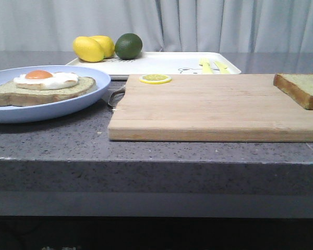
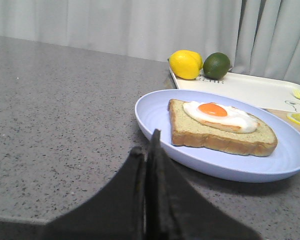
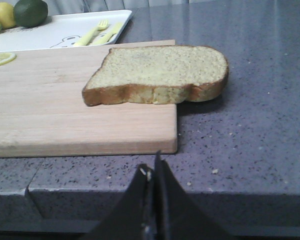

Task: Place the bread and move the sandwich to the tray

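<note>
The plain bread [image 1: 304, 88] lies on the right end of the wooden cutting board [image 1: 208, 107]; the right wrist view shows the bread [image 3: 160, 72] overhanging the board's edge. The sandwich slice with fried egg [image 1: 44, 86] lies on the pale blue plate [image 1: 68, 104] at the left, also in the left wrist view [image 2: 220, 122]. The white tray [image 1: 161, 62] lies behind the board. My left gripper [image 2: 147, 145] is shut and empty, just short of the plate's rim. My right gripper [image 3: 151, 167] is shut and empty at the table's front edge, before the bread. Neither gripper shows in the front view.
Two lemons [image 1: 94, 48] and a lime [image 1: 128, 46] sit on the tray's far left corner. A yellow fork and knife [image 1: 213, 66] lie on the tray's right part. A lemon slice [image 1: 155, 78] lies on the board's far edge. Grey curtains hang behind.
</note>
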